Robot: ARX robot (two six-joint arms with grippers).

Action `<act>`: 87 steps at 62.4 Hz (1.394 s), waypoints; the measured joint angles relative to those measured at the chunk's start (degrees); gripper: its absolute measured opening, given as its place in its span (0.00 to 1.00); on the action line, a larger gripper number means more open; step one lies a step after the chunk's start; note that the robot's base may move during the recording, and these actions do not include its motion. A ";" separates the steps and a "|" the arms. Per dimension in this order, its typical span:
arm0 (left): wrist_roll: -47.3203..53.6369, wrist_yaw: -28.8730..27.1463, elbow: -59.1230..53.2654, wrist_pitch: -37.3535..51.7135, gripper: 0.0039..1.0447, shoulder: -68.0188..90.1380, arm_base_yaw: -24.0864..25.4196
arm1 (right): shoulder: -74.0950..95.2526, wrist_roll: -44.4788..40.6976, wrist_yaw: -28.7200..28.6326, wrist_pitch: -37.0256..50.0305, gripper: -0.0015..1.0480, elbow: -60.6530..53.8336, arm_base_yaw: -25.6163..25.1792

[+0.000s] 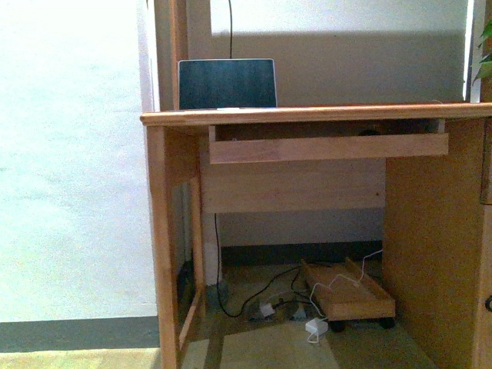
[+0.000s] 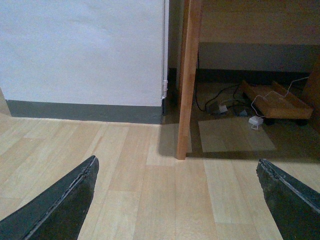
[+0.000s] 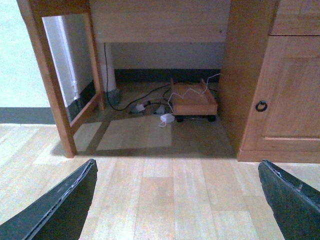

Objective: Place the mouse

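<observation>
Desk [image 1: 307, 114], laptop [image 1: 227, 83] on top, pull-out tray [image 1: 327, 146] beneath. Mouse [image 1: 370, 132]: probably the dark rounded shape inside the tray, uncertain. Left claw [image 2: 177, 162] and right claw [image 3: 176, 164]: spread wide, empty, low over the floor [image 3: 165, 195], seemingly parked. Only the wrist views show the claws; only the front view shows the desktop.

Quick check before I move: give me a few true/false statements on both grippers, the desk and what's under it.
1. The laptop stands open on the desk top. True.
2. The left gripper is shut on something. False: it is open, with nothing between its fingers.
3. The right gripper is open. True.
4. The wheeled wooden stand sits on the desk top. False: it is on the floor below.
5. The cabinet door hangs open. False: it is shut.
</observation>
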 joint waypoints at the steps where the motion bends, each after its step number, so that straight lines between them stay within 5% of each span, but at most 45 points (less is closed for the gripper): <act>1: 0.00 0.00 0.00 0.00 0.93 0.00 0.00 | 0.00 0.00 0.00 0.00 0.93 0.00 0.00; 87: 0.00 0.00 0.00 0.00 0.93 0.00 0.00 | 0.00 0.00 0.00 0.00 0.93 0.00 0.00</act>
